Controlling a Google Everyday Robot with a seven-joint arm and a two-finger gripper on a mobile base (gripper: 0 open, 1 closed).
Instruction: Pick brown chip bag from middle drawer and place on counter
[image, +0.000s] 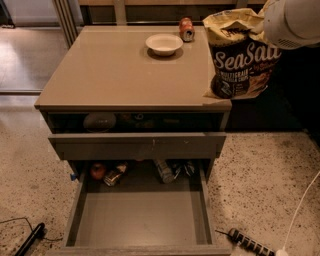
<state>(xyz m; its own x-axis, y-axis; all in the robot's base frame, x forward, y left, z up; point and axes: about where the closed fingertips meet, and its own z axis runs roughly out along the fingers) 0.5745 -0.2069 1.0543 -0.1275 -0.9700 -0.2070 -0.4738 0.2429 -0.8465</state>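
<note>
The brown chip bag (242, 65), dark brown with a cream top and white "Sea Salt" lettering, hangs upright in the air at the counter's right edge. Its lower left corner overlaps the counter's front right corner. My gripper (264, 25) is at the top right under the white arm housing and grips the bag's crumpled top. The counter (115, 70) is a glossy tan top. The middle drawer (140, 215) stands pulled out below, its grey floor bare at the front.
A white bowl (164, 43) and a small orange can (186, 28) sit at the counter's back. The upper drawer (137, 145) is slightly open. Small items (112, 174) and a bottle (163, 171) lie at the middle drawer's back. A power strip (247, 242) lies on the floor.
</note>
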